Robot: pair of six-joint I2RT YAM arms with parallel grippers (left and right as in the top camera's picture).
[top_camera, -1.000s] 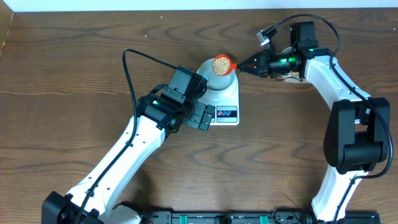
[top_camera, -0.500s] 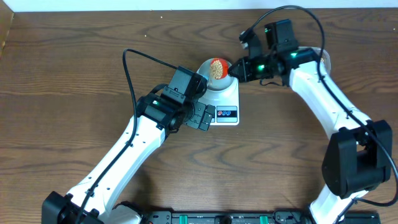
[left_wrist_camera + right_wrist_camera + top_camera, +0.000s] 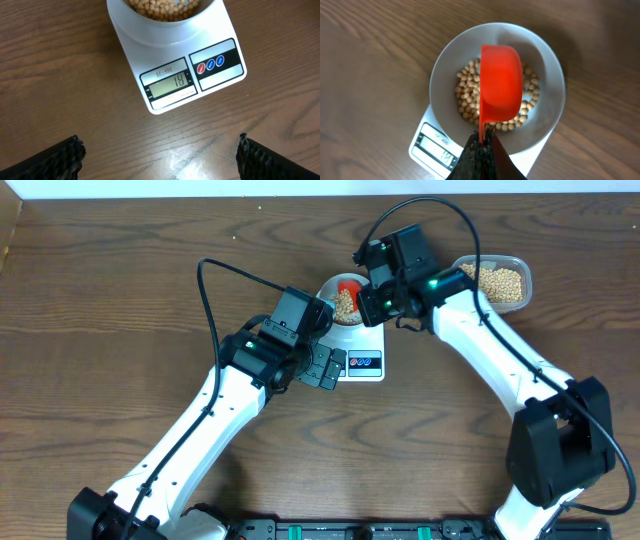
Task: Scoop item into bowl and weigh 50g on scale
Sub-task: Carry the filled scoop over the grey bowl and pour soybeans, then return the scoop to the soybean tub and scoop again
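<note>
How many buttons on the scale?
3, in a row right of the display on the scale: red button leftmost, blue button in the middle, second blue button rightmost. None seem hidden.

tan beans point(image 3: 470, 92) in bowl point(image 3: 445, 65) on scale point(image 3: 165, 55)

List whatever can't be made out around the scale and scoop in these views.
- Scale display: overhead, covered by the left gripper; right wrist, small and partly behind the right gripper.
- Bowl: left wrist, cut off by the top edge.
- Scoop: right wrist shows only its outside, so whether any beans are inside it cannot be told.
</note>
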